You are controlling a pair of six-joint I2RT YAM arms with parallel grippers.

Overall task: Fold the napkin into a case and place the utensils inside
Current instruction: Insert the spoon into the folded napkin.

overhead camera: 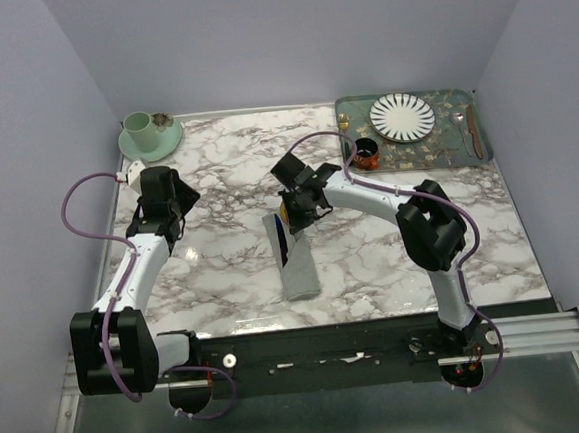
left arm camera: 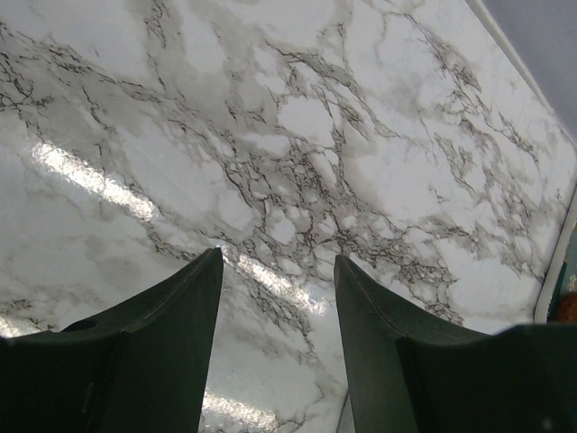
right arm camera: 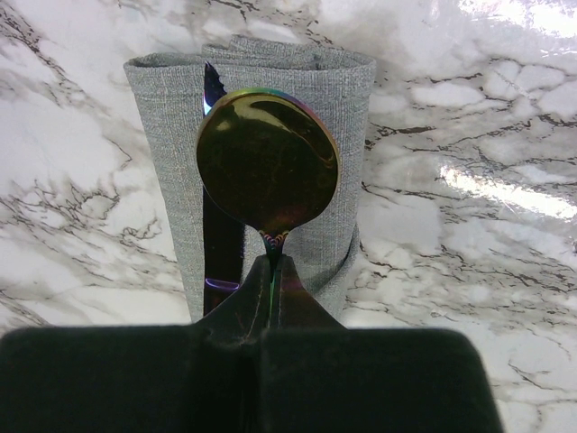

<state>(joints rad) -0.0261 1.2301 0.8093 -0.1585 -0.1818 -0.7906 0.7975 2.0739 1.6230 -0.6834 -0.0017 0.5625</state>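
The napkin (overhead camera: 297,266) lies folded into a narrow grey case (right arm camera: 261,126) on the marble, in front of the right arm. A dark blue utensil (right arm camera: 221,239) lies along the case's left side, its tip (right arm camera: 212,81) near the far fold. My right gripper (right arm camera: 273,262) hovers over the case's far end, shut on the neck of a spoon whose shiny gold bowl (right arm camera: 267,161) faces the camera above the cloth. In the top view the right gripper (overhead camera: 295,216) sits at the case's far end. My left gripper (left arm camera: 278,262) hangs open over bare marble at the left (overhead camera: 160,222), holding nothing.
A green cup on a saucer (overhead camera: 148,137) stands at the back left corner. The green patterned tray (overhead camera: 445,149) at the back right holds a striped plate (overhead camera: 402,115), a small dark cup (overhead camera: 367,152) and more cutlery (overhead camera: 473,130). Walls close three sides.
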